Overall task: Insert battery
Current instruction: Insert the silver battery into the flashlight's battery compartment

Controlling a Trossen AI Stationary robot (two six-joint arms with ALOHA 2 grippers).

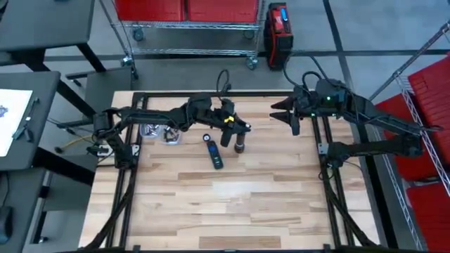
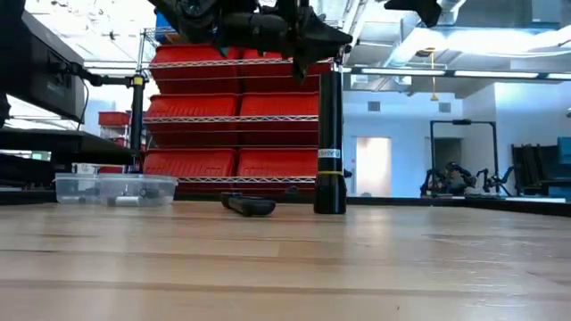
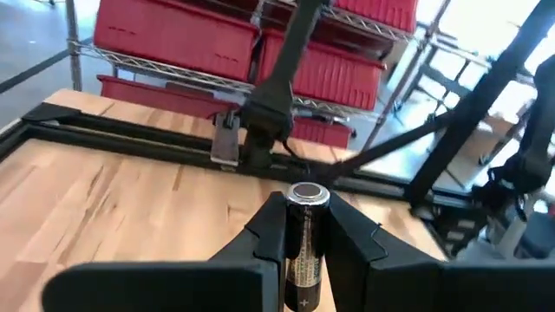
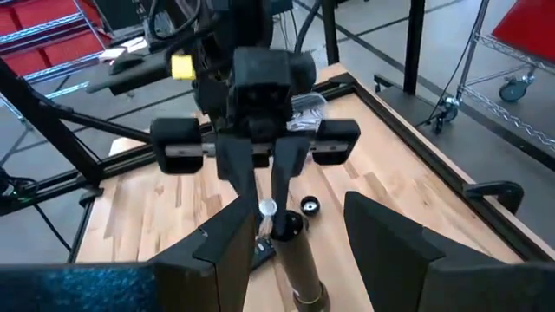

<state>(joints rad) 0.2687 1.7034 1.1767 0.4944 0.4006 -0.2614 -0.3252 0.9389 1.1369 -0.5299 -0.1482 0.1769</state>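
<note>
A wooden tabletop (image 1: pixel 246 204) seen from above, with two dark robot arms reaching in from either side. The left gripper (image 1: pixel 226 132) hangs over the back middle of the tabletop, its fingers (image 3: pixel 270 227) closed narrowly on a battery (image 3: pixel 304 234), a silver-capped cylinder held lengthwise between them. Just beside and below it stands a flashlight body (image 2: pixel 329 143), a black tube upright on its end with the open mouth facing up; in the right wrist view the battery's tip sits just beside that mouth but is not yet inside. The right gripper (image 1: pixel 292 116) hovers well apart toward the right rear, fingers spread wide and holding nothing. On the tabletop near the tube lie a small round cap (image 1: pixel 207 138) and a dark oblong piece (image 1: pixel 214 154), and farther left a clear plastic container (image 2: pixel 114 189). The likely risk from here is misalignment: if the battery comes down tilted or off-centre it could catch the rim and tip the unsupported tube over, or slip from the fingers and roll away. Nothing braces the tube, so any sideways push matters. The surface is pale butcher-block wood framed by black rails. Beyond it, wire shelving (image 2: pixel 234 116) carries red bins, and the room behind looks like a bright workshop with a grey floor.
</note>
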